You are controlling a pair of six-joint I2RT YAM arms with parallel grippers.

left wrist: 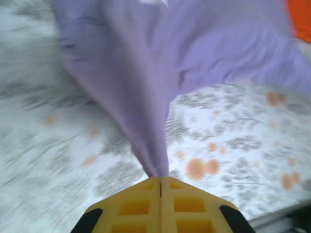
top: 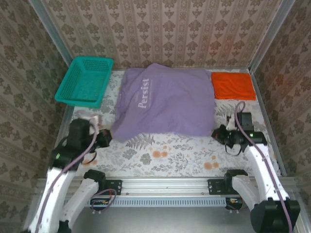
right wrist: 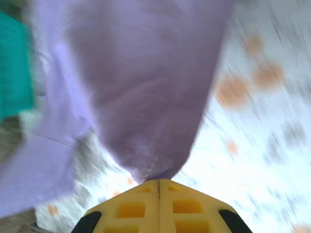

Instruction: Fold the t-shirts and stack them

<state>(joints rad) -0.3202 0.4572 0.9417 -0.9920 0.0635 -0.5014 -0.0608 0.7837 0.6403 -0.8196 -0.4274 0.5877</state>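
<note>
**Two tees on worktop, both claws engaged**

Lavender t-shirt (top: pixel 165 99): spread over the far middle of the worktop (top: pixel 170 155), white lettering up. Left claw (top: pixel 106 137): closed on its near-left corner. Right claw (top: pixel 218 133): closed on its near-right corner. Orange t-shirt (top: pixel 233 85): folded rectangle, far-right corner. Teal basket (top: pixel 85 81): far-left corner.

Soft, even light fills the overhead view; the purple shirt (top: pixel 165 99) casts only a thin shadow along its near edge on the bench (top: pixel 170 155). Both wrist views are smeared by motion blur, cloth and bench pattern streaked, though the left pincer (left wrist: pixel 160 180) and right pincer (right wrist: pixel 159 183) look crisp.
</note>
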